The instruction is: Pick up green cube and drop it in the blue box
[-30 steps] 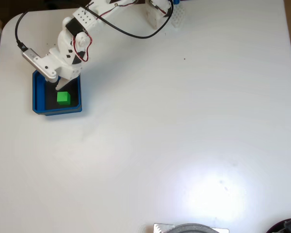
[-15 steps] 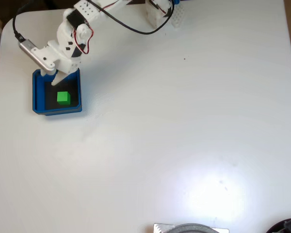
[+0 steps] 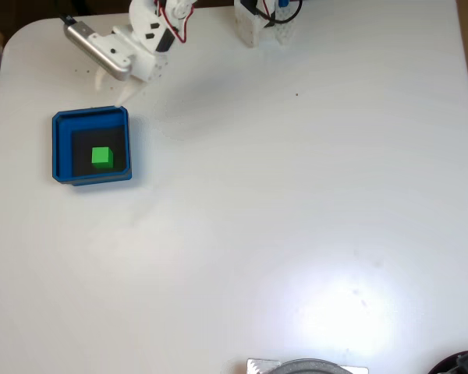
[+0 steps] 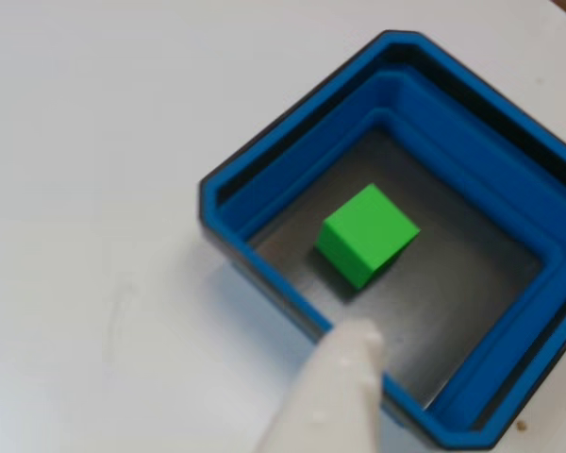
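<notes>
Fingers (image 3: 109,86) spread apart and empty, at one o'clock from the shallow blue square tray (image 3: 60,148); the small green cube (image 3: 102,157) lies inside, so the drop looks done.

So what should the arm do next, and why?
Probably just keep pulling back toward its base. The green cube already sits on the floor of the blue box, and the gripper is open, empty and clear of the box.

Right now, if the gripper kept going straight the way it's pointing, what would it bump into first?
Probably the blue box. In the other view the gripper aims into it, so it would likely meet the near wall or dark floor before the green cube. Depth is unclear.
</notes>
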